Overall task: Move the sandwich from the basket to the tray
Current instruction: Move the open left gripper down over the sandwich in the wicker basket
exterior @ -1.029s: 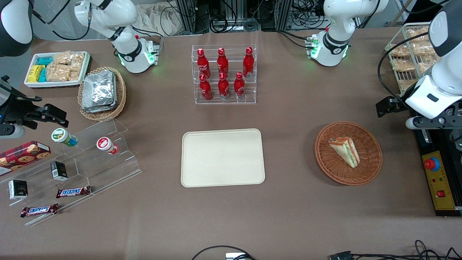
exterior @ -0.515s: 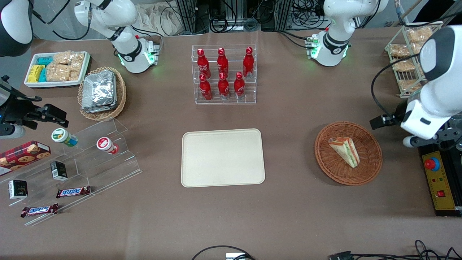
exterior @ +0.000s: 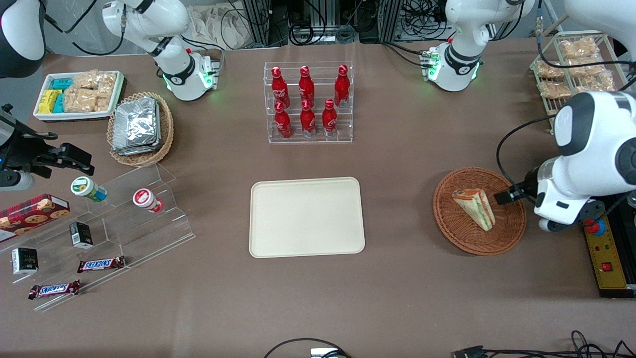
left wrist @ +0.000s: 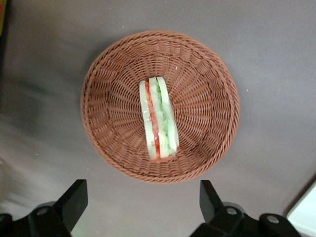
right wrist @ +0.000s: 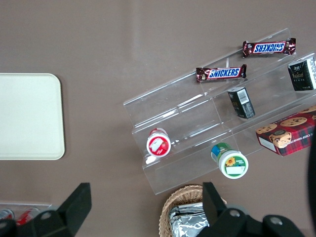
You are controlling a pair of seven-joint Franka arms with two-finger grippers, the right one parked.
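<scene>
The sandwich (exterior: 474, 207) is a pale wedge with green and orange-red layers, lying in the round reddish-brown wicker basket (exterior: 512, 231). In the left wrist view the sandwich (left wrist: 158, 121) lies across the middle of the basket (left wrist: 207, 89). My left gripper (exterior: 512, 195) hangs above the basket's edge toward the working arm's end of the table, apart from the sandwich. In the left wrist view the gripper (left wrist: 142, 200) is open and empty, with its fingertips (left wrist: 74, 196) spread wide just outside the basket's rim. The cream-beige tray (exterior: 306, 217) lies bare at the table's middle.
A clear rack of red bottles (exterior: 309, 102) stands farther from the camera than the tray. A yellow control box with a red button (exterior: 603, 253) lies beside the basket. A wire rack of bagged snacks (exterior: 571, 64) stands at the working arm's end. An acrylic snack stand (exterior: 114, 223) is at the parked arm's end.
My left arm has swung in from the table's end toward the basket and come nearer to the camera; its gripper now hangs over the basket's edge. The sandwich, basket and tray have not moved.
</scene>
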